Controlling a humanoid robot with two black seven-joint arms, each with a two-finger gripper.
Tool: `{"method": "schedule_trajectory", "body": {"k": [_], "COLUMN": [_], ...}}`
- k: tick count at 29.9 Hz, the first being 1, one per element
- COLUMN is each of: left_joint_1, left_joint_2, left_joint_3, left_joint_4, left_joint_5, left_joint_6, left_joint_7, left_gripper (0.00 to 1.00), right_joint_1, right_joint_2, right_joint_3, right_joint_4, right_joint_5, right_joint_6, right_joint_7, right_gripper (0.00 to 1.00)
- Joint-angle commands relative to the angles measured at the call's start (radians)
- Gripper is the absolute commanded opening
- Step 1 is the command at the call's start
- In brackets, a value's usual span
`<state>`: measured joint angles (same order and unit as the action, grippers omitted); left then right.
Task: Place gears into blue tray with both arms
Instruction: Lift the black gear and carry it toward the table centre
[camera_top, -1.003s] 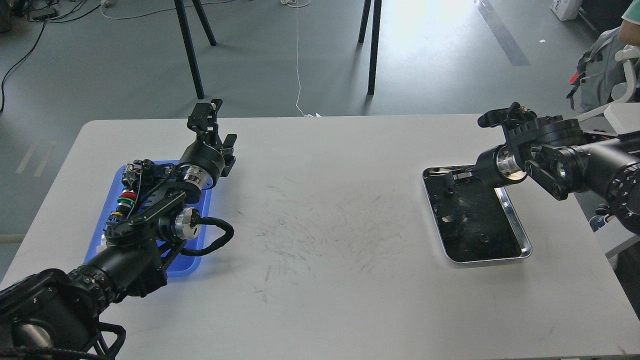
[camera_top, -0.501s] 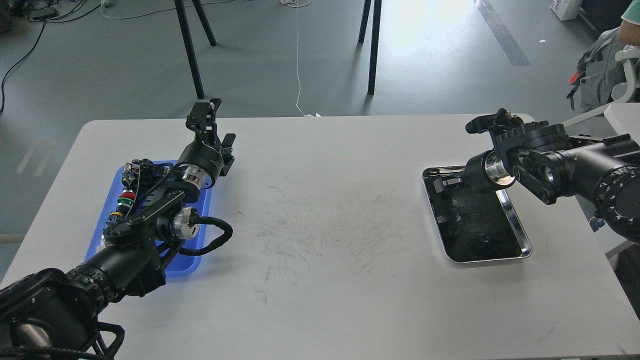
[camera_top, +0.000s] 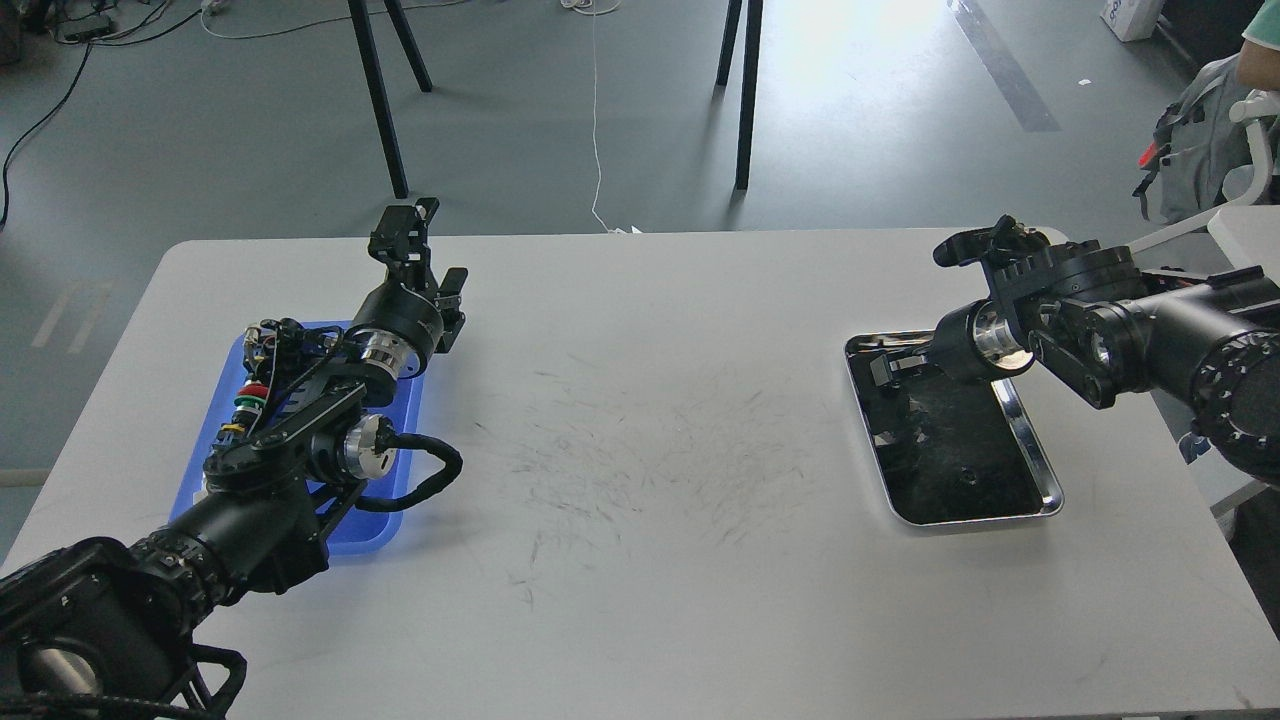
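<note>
The blue tray (camera_top: 222, 392) lies at the table's left side, mostly covered by my left arm. My left gripper (camera_top: 432, 252) sits just past the tray's far right corner, above the table; its two fingers stand apart with nothing between them. At the right, my right gripper (camera_top: 886, 366) is low over the far left corner of the steel tray (camera_top: 1036, 462). Its fingers are dark against the dark floor and cannot be told apart. One small black gear (camera_top: 966, 477) lies on that floor near the front. Other gears do not stand out clearly.
Red, green and yellow push-button switches (camera_top: 247, 400) sit in the blue tray under my left arm. Scuff marks cover the white table's middle (camera_top: 660, 460). Black stand legs (camera_top: 380, 100) rise from the floor beyond the far edge. A person and a chair are at the far right.
My right arm has shifted slightly left and its gripper is still over the steel tray's far left corner. My left arm has drifted slightly left.
</note>
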<state>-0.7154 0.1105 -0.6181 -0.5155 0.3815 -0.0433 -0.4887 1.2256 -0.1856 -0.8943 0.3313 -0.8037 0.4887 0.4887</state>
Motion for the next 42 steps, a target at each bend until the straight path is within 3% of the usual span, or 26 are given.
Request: {"method": "schedule_trajectory", "body": {"k": [1,15,22,32,42], "left_joint_1": [0.001,-0.002,-0.002,0.002,0.002], "left_joint_2": [0.0,-0.002,0.0,-0.002,0.0], "left_joint_3": [0.0,-0.002,-0.002,-0.002,-0.002], "left_joint_4": [0.0,0.0,0.0,0.0,0.0], "left_joint_5": [0.0,-0.003,-0.004,-0.004,-0.003], "left_joint_6": [0.0,0.002,0.002,0.002,0.0], "left_joint_7": [0.0,0.0,0.0,0.0,0.0], "left_gripper": [0.98,0.98,0.98,0.98,0.98], "right_joint_1": [-0.001,-0.006,-0.008,0.0,0.041], "right_joint_2": [0.002,0.011,0.011,0.009,-0.008], "right_joint_3": [-0.003,-0.006,-0.006,-0.008,-0.008], "right_joint_4": [0.002,0.005,0.003,0.003,0.005], "right_joint_5": [0.0,-0.003,-0.008,-0.009,-0.008], "right_joint_6": [0.0,0.0,0.0,0.0,0.0], "right_joint_7": [0.0,0.0,0.0,0.0,0.0], "right_gripper": [0.51,0.54,0.34,0.15,0.15]}}
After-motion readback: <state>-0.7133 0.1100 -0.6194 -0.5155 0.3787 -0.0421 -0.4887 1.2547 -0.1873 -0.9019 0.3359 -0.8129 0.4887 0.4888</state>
